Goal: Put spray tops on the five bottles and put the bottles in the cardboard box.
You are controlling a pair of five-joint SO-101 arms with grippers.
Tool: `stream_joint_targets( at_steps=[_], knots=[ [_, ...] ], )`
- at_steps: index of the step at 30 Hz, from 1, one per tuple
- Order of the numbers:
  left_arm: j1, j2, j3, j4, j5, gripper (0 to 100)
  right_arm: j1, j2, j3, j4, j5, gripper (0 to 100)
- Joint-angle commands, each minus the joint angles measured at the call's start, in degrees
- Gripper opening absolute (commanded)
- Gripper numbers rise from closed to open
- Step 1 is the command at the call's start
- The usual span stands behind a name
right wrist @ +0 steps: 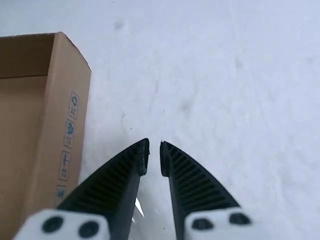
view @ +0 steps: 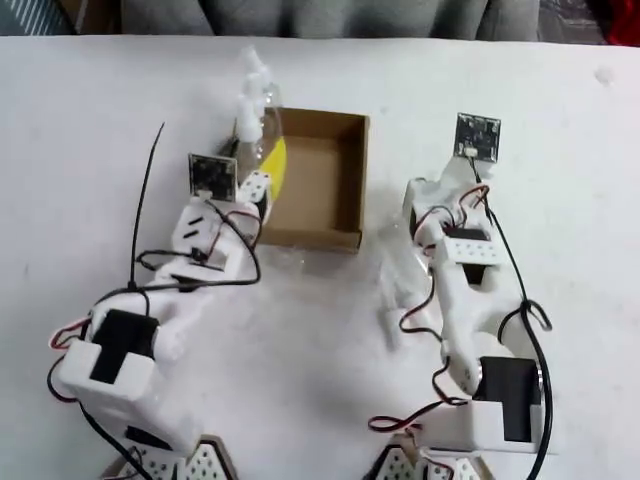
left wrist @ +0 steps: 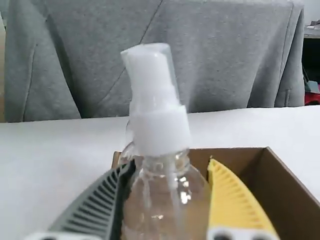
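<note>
The left end effector (left wrist: pixel 169 167) pinches a clear bottle (left wrist: pixel 160 205) with its spray top (left wrist: pixel 156 110) fitted, long axis running out past the fingertips. The cardboard box (left wrist: pixel 285 195) opens just beyond. The right end effector (right wrist: pixel 154 152), nearly pressed together and empty, hangs beside the box's opposite wall.

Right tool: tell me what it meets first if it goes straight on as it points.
Probably the bare table, since the right tool points down over it; nothing lies ahead. The cardboard box sits off to one side of that line.
</note>
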Motion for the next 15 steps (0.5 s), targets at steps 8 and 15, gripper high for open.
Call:
stream_joint_targets(
  at_steps=[8,15],
  knots=[
    [-0.13,-10.24,5.1,-1.58,-0.09,2,-0.92,-0.22,-3.16,0.13,0.0,1.6],
    [-0.22,-11.21,6.33,0.09,-0.35,2,-1.19,-0.22,-3.16,0.31,0.0,1.6]
  ],
)
